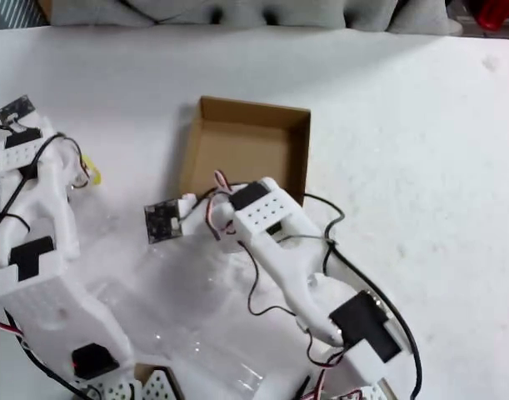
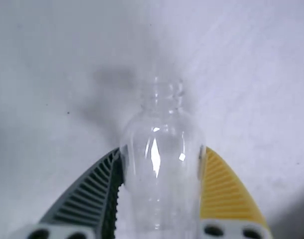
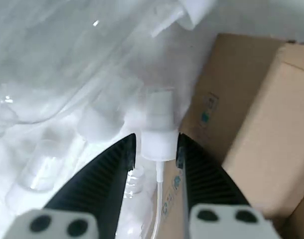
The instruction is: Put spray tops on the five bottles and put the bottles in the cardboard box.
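Observation:
My left gripper [image 2: 160, 155] is shut on a clear bottle [image 2: 159, 127] with an open threaded neck and no top, held over the white table. In the high view this gripper's yellow finger [image 1: 91, 171] shows at the far left. My right gripper [image 3: 155, 148] is shut on a white spray top [image 3: 159, 139] whose thin dip tube hangs down, right beside the cardboard box [image 3: 251, 119]. Seen from above, the right arm [image 1: 266, 212] ends at the near left corner of the open, empty cardboard box [image 1: 246, 150].
Several loose clear bottles [image 3: 40, 172] and a crumpled clear plastic bag [image 1: 179, 300] lie between the two arms, near the table's front. Cables trail from the right arm. The table [image 1: 421, 133] stretches white to the right of the box.

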Controlling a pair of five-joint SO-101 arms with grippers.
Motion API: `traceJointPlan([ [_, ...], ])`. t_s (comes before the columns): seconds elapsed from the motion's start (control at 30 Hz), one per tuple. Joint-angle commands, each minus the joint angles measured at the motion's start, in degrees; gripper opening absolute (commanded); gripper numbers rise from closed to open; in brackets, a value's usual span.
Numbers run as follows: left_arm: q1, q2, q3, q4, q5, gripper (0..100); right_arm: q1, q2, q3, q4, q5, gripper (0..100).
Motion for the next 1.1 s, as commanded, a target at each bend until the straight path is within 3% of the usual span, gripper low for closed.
traceJointPlan([
  [0.0,0.75,-0.57,-1.23,-1.32,-3.08,2,1.54,0.22,-2.81,-0.75,1.67,11.6],
  [0.23,1.19,-0.57,-1.14,-1.32,-3.69,2,1.45,2.24,-3.43,-0.48,1.76,12.0],
  [0.4,2.07,-0.57,-0.97,-1.14,-4.84,2,1.54,5.58,-5.63,-0.31,1.76,18.7],
  [0.73,2.07,-0.57,-1.05,-1.23,-4.84,2,1.45,8.66,-7.47,1.27,1.76,15.1],
  [0.9,2.07,-0.57,-1.05,-1.32,-4.84,2,1.63,8.48,-9.05,1.54,1.49,0.5],
  [1.07,1.98,-0.57,-1.05,-1.32,-4.84,2,2.77,4.62,-13.71,9.71,1.05,1.7],
])
